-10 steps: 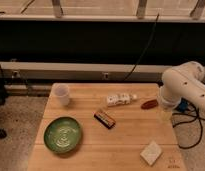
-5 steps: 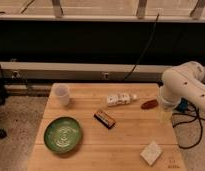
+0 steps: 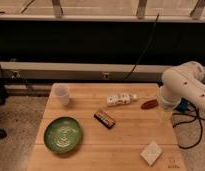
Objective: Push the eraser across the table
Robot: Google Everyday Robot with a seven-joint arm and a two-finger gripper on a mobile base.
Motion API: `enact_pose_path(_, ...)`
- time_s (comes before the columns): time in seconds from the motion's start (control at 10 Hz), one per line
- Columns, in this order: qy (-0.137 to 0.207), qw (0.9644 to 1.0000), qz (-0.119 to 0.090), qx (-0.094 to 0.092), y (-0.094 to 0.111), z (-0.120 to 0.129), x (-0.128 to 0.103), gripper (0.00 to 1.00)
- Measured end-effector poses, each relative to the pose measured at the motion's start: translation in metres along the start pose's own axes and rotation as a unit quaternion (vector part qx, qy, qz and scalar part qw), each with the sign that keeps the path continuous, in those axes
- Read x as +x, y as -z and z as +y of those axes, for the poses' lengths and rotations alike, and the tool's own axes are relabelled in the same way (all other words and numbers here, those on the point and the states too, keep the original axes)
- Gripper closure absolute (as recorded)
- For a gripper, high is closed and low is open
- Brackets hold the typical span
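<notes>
Camera view: a light wooden plank table (image 3: 131, 145) stands on a speckled floor (image 3: 18, 120) before a dark wall panel (image 3: 86, 42), with a pale ledge along its base; a black cable (image 3: 143, 47) runs down across the panel toward the table's far edge. The eraser (image 3: 104, 118), dark with an orange-brown stripe, lies diagonally near the table's centre, apart from all other items. A green plate (image 3: 62, 135) sits near-left, a translucent cup (image 3: 61, 94) far-left, a white bottle (image 3: 120, 99) lies on its side just beyond the eraser, a reddish-brown oblong object (image 3: 149, 104) rests far-right, and a pale square pad (image 3: 151, 152) sits near-right. The white arm (image 3: 183, 87) bends in from the right, its gripper (image 3: 164, 114) pointing down at the table's right edge, just beside the reddish-brown object and well right of the eraser; whether the gripper is apart or together cannot be told.
</notes>
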Motion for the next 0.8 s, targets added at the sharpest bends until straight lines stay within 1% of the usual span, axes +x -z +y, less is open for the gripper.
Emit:
enact_pose_path(0.3,0.010,0.9999,-0.002,-0.003,-0.002,0.002,-0.009,0.20)
enact_pose_path(0.8,0.016,0.9999,-0.004,-0.003,-0.003,0.001,-0.013,0.20)
